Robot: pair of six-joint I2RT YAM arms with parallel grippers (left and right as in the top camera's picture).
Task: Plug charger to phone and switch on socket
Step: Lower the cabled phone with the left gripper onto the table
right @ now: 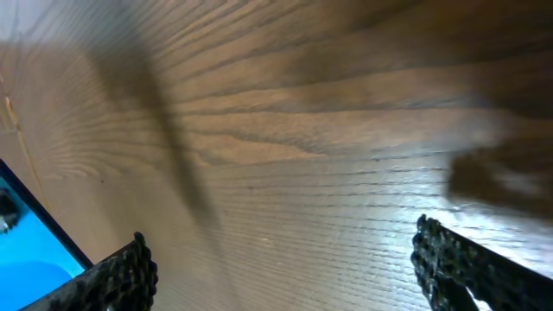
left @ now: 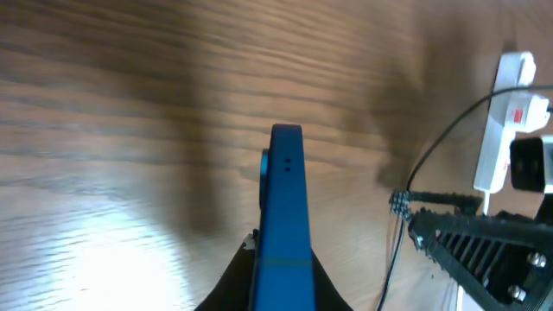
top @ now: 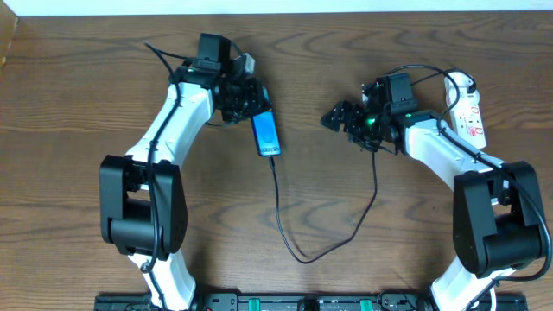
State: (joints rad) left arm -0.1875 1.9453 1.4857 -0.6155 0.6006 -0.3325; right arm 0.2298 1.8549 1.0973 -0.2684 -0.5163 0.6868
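Overhead alone shows thin black cable meeting slim blue-screened phone. Left pincer clamps phone; right pincer wide, empty.

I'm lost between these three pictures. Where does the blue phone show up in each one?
Overhead: the phone lies left of centre in the upper half, tilted, with the black charger cable trailing below it.
Left wrist: bottom centre, edge-on, a narrow blue strip.
Right wrist: only a bright blue corner at bottom left.
Shared landmark: the wood-grain table.
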